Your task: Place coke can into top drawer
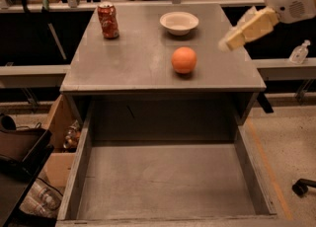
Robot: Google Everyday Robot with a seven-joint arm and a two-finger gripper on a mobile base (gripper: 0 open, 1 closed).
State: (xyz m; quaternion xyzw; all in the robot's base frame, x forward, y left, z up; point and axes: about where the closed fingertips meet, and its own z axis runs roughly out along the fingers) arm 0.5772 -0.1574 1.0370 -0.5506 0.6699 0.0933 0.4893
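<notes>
Though well apart from the coke can — tool above the cabinet top, right side, grip indiscernible.

gripper by cabinet's right edge, drawer open

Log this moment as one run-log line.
tool: over right edge of cabinet top | coke can: upright, back-left on cabinet top | top drawer: open | status: can not yet grasped

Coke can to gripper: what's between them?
In the camera view, a white round bowl lies between the red coke can and the tan gripper on the right; an orange ball sits just in front of that line.
</notes>
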